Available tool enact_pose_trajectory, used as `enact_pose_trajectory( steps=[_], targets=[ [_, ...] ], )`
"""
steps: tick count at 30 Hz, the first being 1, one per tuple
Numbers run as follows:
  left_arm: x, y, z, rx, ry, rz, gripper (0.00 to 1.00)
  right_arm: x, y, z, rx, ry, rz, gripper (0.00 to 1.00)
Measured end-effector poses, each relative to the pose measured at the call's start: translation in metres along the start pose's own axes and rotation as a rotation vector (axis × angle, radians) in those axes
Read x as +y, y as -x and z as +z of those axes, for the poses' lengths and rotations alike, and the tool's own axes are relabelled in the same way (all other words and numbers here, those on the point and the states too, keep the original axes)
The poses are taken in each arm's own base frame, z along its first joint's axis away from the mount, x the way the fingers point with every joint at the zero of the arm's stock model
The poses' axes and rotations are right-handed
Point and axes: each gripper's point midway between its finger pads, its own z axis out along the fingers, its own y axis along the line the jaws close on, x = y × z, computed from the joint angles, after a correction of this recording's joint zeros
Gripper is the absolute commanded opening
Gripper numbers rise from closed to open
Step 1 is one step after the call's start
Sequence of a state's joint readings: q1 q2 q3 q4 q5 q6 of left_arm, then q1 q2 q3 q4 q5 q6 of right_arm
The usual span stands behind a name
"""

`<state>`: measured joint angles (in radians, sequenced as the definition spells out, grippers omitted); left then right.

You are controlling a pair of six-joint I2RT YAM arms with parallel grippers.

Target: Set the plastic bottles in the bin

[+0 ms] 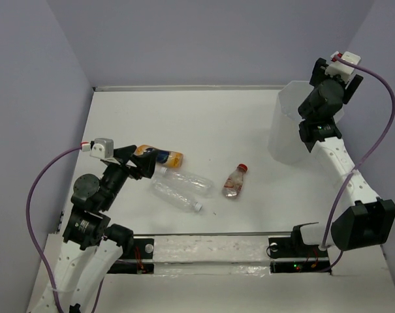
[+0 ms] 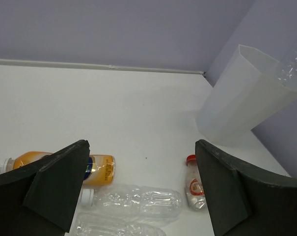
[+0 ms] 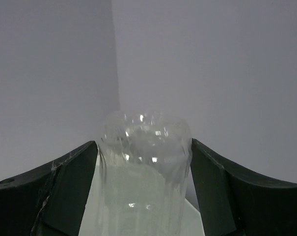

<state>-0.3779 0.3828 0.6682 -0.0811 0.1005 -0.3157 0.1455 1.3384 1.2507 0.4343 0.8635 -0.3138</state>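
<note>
My right gripper [image 3: 143,143] hangs over the bin [image 1: 290,124], shut on a clear crinkled bottle [image 3: 146,167] that touches both fingers. That bottle [image 2: 291,69] shows just above the bin's rim [image 2: 241,98] in the left wrist view. My left gripper [image 2: 142,145] is open and empty, low over the bottles on the table. Below it lie an orange-filled bottle [image 2: 103,168], two clear white-capped bottles [image 2: 138,201] [image 2: 114,228] and a red-capped bottle [image 2: 194,189]. From above, the orange bottle [image 1: 161,156] sits beside my left gripper [image 1: 142,166], the clear pair [image 1: 187,177] [image 1: 174,195] to its right, and the red-capped one [image 1: 235,182] further right.
Purple walls close off the white table [image 1: 184,117] at the back and on both sides. The bin stands in the far right corner. The arm bases and a taped strip [image 1: 210,251] run along the near edge.
</note>
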Motion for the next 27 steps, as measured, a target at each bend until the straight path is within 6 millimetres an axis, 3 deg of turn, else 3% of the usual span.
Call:
enact_pose_trajectory(
  steps=[3,8,10,13,16,17,18,20,22,25,27],
  targets=[
    [0.0,0.0,0.0,0.0,0.0,0.0,0.99,0.003,0.007,-0.01,0.002,0.031,0.034,0.99],
    [0.0,0.0,0.0,0.002,0.001,0.0,0.99,0.018,0.013,-0.031,0.021,0.119,0.052,0.99],
    [0.001,-0.001,0.001,0.003,0.002,0.0,0.99,0.036,0.02,-0.05,0.032,0.198,0.062,0.99],
    [0.004,-0.001,0.002,0.005,0.015,0.0,0.99,0.073,0.032,-0.089,0.046,0.343,0.073,0.99],
    [0.008,-0.001,0.003,0.005,0.03,0.001,0.99,0.125,0.03,-0.169,0.118,0.6,0.08,0.95],
    [0.008,-0.001,0.003,0.004,0.031,0.001,0.99,0.133,0.027,-0.186,0.147,0.648,0.102,0.94],
    [0.008,-0.001,0.003,0.004,0.033,0.001,0.99,0.144,0.017,-0.221,0.199,0.743,0.11,0.94],
    [0.009,-0.001,0.003,0.006,0.036,0.001,0.99,0.149,-0.012,-0.263,0.293,0.836,0.112,0.94],
    [0.01,-0.002,0.004,0.008,0.037,0.001,0.99,0.147,-0.061,-0.309,0.439,0.89,0.119,0.95],
    [0.01,-0.003,0.005,0.014,0.036,0.001,0.99,0.135,-0.134,-0.349,0.606,0.887,0.042,0.96],
    [0.01,-0.004,0.006,0.018,0.037,0.0,0.99,0.119,-0.182,-0.361,0.705,0.833,-0.026,1.0]
  ],
)
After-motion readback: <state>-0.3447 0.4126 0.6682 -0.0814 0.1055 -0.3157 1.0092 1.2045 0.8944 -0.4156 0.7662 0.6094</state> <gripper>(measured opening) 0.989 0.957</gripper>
